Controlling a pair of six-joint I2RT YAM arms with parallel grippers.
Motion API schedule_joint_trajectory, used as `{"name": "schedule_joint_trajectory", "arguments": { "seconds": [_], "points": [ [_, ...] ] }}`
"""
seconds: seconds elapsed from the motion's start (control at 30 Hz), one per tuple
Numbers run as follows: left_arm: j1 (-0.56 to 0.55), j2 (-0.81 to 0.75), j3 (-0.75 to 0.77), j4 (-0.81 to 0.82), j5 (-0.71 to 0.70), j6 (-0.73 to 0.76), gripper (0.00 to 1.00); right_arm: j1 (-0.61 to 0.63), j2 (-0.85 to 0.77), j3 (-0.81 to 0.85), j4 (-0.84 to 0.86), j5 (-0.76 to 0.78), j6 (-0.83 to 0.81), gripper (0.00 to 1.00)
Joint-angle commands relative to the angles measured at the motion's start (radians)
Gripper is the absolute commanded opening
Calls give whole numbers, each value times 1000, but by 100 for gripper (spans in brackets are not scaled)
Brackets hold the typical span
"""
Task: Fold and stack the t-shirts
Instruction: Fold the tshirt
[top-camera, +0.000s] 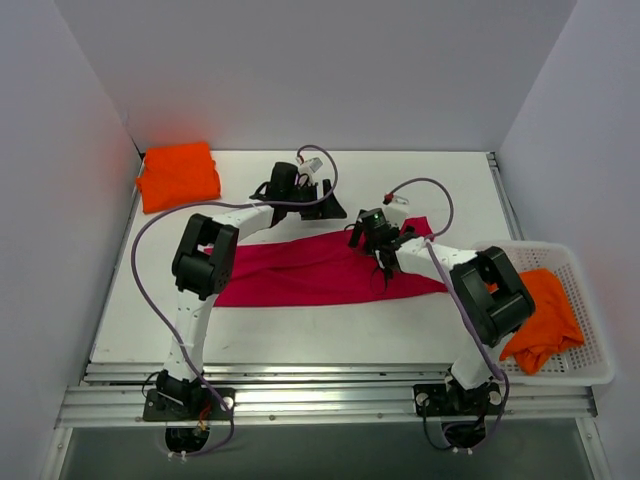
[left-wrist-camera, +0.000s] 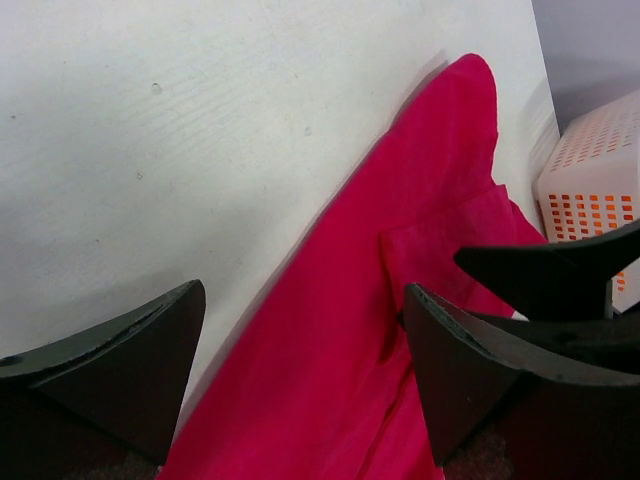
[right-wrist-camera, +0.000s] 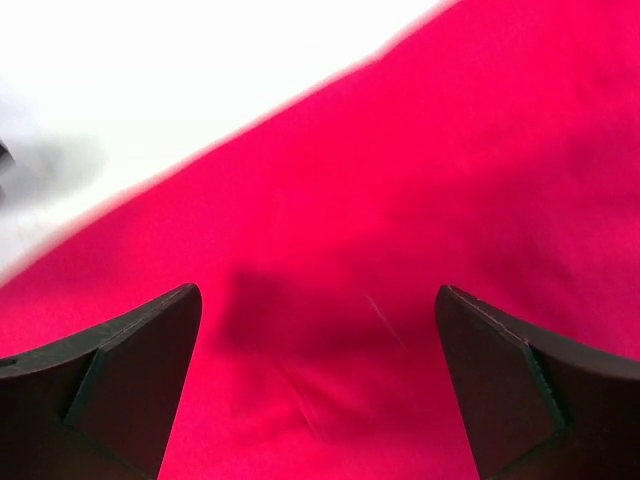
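Note:
A crimson-pink t-shirt (top-camera: 300, 275) lies folded into a long strip across the middle of the table. My left gripper (top-camera: 318, 207) is open at the strip's far edge; in its wrist view the crimson cloth (left-wrist-camera: 440, 180) runs between its spread fingers (left-wrist-camera: 300, 300), which hold nothing. My right gripper (top-camera: 385, 268) hovers open over the strip's right part, with flat crimson cloth (right-wrist-camera: 450, 150) under its gap (right-wrist-camera: 318, 295). A folded orange t-shirt (top-camera: 178, 175) lies at the back left corner. Another orange t-shirt (top-camera: 540, 315) sits crumpled in the basket.
The white mesh basket (top-camera: 590, 350) stands at the table's right edge and shows in the left wrist view as a basket corner (left-wrist-camera: 600, 150). Grey walls close in the back and both sides. The white table (top-camera: 330, 330) shows bare in front of the strip.

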Motion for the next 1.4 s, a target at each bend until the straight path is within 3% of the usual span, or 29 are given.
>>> {"name": "schedule_joint_trajectory", "arguments": {
  "seconds": [0.0,0.23,0.4,0.7,0.8,0.9,0.93,1.03,1.23,1.37],
  "points": [
    [15,-9,-10,55,21,10,89,-20,72,130,9,56,-37,98],
    [33,-10,-21,67,33,6,89,-52,154,218,-8,24,-54,95],
    [55,2,-27,93,49,-11,88,-63,157,185,9,1,-45,92],
    [60,22,-27,112,59,-24,88,-61,192,103,73,-40,-22,75],
    [61,24,-28,113,59,-24,87,-60,198,85,85,-45,-14,64],
    [63,30,-28,119,62,-27,87,-60,192,71,89,-36,-16,49],
    [63,34,-27,121,62,-28,87,-60,191,69,87,-31,-16,38],
    [63,40,-24,121,64,-31,87,-60,188,66,84,-25,-13,24],
    [63,42,-22,121,65,-31,86,-58,186,69,72,-14,-11,9],
    [63,42,-21,122,64,-33,86,-48,163,71,38,12,-10,6]
  ]
}}
